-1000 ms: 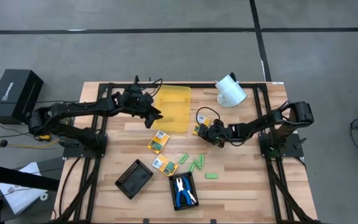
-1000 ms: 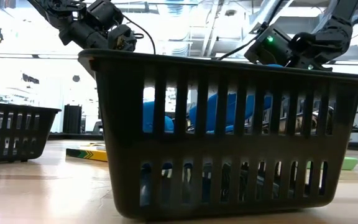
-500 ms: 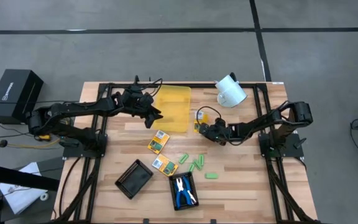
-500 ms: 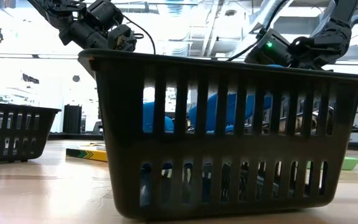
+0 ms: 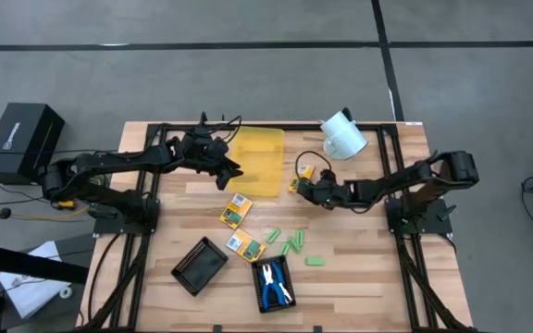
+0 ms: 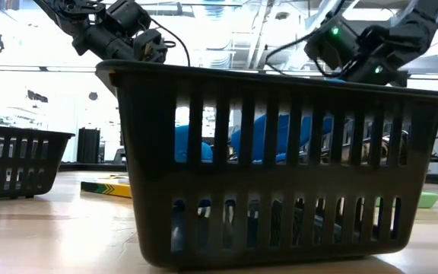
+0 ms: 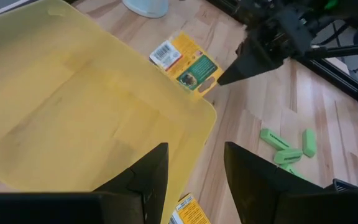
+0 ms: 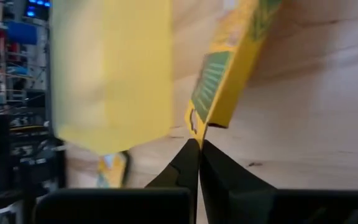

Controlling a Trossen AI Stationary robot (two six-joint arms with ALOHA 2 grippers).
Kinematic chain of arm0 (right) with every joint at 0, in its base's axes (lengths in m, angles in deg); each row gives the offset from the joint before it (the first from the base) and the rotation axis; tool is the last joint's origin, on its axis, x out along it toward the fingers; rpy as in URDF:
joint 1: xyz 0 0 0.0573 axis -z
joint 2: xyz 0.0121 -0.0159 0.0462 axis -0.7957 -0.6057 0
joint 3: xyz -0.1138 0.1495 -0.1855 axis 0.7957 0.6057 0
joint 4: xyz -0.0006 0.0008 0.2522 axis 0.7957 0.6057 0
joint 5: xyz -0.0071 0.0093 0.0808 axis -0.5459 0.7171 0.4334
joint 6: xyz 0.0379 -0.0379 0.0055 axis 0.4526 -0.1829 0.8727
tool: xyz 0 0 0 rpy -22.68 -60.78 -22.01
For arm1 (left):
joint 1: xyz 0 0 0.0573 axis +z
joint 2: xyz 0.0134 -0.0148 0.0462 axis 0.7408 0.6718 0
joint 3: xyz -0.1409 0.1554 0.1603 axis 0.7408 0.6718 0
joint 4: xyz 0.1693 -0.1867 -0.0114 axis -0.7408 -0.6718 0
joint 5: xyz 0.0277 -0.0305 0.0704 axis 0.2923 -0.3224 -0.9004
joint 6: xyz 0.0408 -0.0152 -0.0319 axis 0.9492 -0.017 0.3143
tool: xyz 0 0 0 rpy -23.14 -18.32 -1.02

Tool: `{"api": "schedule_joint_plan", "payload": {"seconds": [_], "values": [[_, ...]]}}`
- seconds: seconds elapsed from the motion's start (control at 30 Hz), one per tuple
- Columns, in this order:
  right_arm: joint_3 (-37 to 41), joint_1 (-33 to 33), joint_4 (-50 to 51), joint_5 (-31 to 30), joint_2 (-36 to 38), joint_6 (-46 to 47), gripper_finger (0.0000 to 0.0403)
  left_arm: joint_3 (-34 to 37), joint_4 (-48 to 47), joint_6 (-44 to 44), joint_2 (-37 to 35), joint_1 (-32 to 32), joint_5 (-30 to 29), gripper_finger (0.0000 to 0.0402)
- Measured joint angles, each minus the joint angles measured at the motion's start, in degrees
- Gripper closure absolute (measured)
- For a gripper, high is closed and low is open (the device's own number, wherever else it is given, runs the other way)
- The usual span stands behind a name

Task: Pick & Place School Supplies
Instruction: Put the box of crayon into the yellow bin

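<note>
Left tool (image 5: 233,172): hangs over my yellow bin (image 5: 259,159), at its near edge. Its two dark fingers (image 7: 143,180) stand apart with nothing between them. I judge it is waiting.

Left arm pose: stretched across the surface (image 5: 359,268) from its base, wrist tipped down toward the bin.

Step in hand: I judge I am lifting one yellow box (image 5: 304,176) to carry it to the bin.

Right tool (image 5: 302,184): fingers pinched to a narrow point on the box's corner, as the right wrist view shows. The left wrist view has the box (image 7: 186,65) tilted, one corner at the tool's tip, just beside the bin's rim.

Right arm pose: reaching low and long across the surface toward the bin, forearm nearly flat, wrist tipped down.

Doing it well: the hold is on a thin edge only, so I would lift slowly and keep the wrist steady. A swing could twist the box out. I would raise it above the rim before moving over the bin.

Other supplies: two more boxes (image 5: 235,212) lie beyond the right tool toward the front, with green sticks (image 5: 291,244) near them. Blue-handled pliers (image 5: 272,282) sit in a black tray (image 5: 286,268) farther on.

Low view: the tray wall (image 6: 280,167) fills it, so I cannot judge the lift height.
</note>
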State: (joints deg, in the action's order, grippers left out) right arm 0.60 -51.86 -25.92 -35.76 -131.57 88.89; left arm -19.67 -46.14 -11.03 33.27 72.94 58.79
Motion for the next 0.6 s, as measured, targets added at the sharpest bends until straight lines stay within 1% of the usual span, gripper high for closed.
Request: {"api": "schedule_joint_plan", "payload": {"seconds": [0.13, 0.33, 0.6], "values": [[-0.04, -0.54, 3.43, -1.36, 4.07, -0.71, 0.0403, -0.01, 0.76, -0.02, 0.00, 0.01, 0.02, 0.0251], [-0.07, -0.76, 5.04, -2.98, 9.58, -2.82, 0.0403, 0.00, 2.04, -1.31, 0.00, 0.00, 0.02, 0.0251], [-0.11, -0.16, 4.97, -3.40, 13.16, -6.22, 0.0403, -0.02, 4.54, -1.25, 0.00, 0.12, -0.66, 0.0251]]}}
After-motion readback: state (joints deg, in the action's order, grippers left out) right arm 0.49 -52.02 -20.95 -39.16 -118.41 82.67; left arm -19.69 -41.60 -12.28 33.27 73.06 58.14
